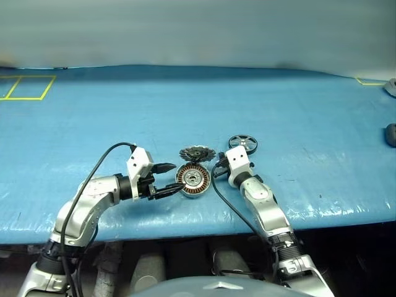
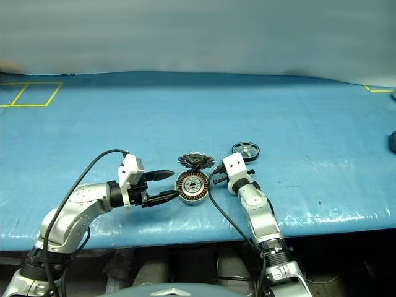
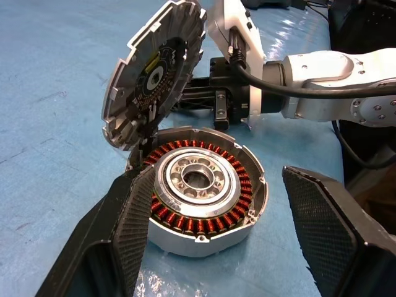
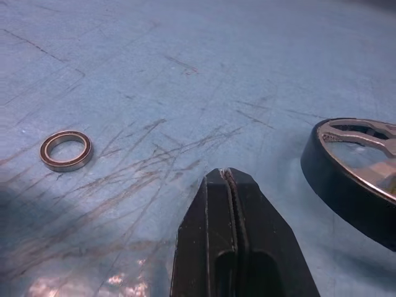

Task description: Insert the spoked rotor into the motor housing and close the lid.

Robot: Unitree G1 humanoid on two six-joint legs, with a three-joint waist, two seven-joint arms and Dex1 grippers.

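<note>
The motor housing lies open between the left gripper's spread fingers, lid raised behind it; the right gripper, clenched empty, should reopen and straddle the spoked rotor's rim just beyond it.

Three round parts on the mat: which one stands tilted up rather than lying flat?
The lid, hinged open at the motor housing's edge. The spoked rotor and housing lie flat.
</note>
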